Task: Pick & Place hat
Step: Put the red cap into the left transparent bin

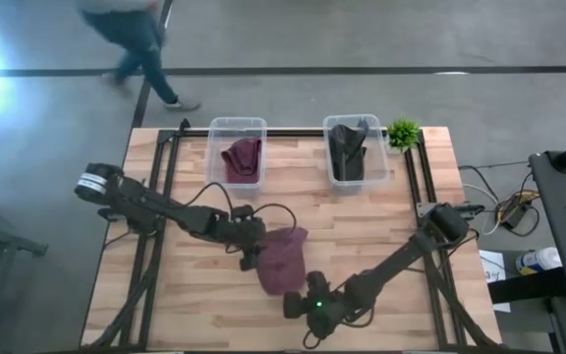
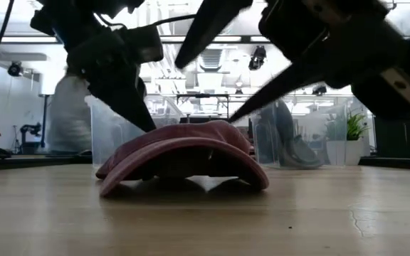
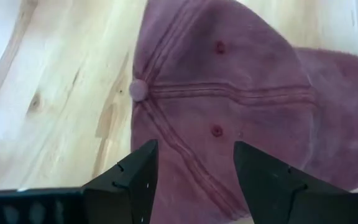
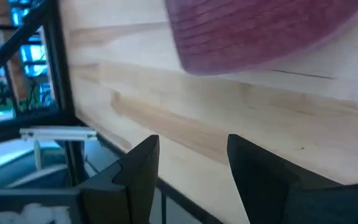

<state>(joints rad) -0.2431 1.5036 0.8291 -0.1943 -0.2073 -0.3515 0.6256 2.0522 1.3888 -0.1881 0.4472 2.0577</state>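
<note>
Left hand (image 3: 191,180), fingers half spread, hovers over the maroon hat (image 1: 283,261) (soft, light, likely to crumple) at the desk's (image 1: 165,305) six o'clock; its crown seems the best grip.

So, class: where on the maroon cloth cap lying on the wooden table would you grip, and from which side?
Grip the maroon cloth cap at its soft domed crown, coming down from above as the open left gripper does. The crown bunches easily; the curved brim lies low against the table.
</note>
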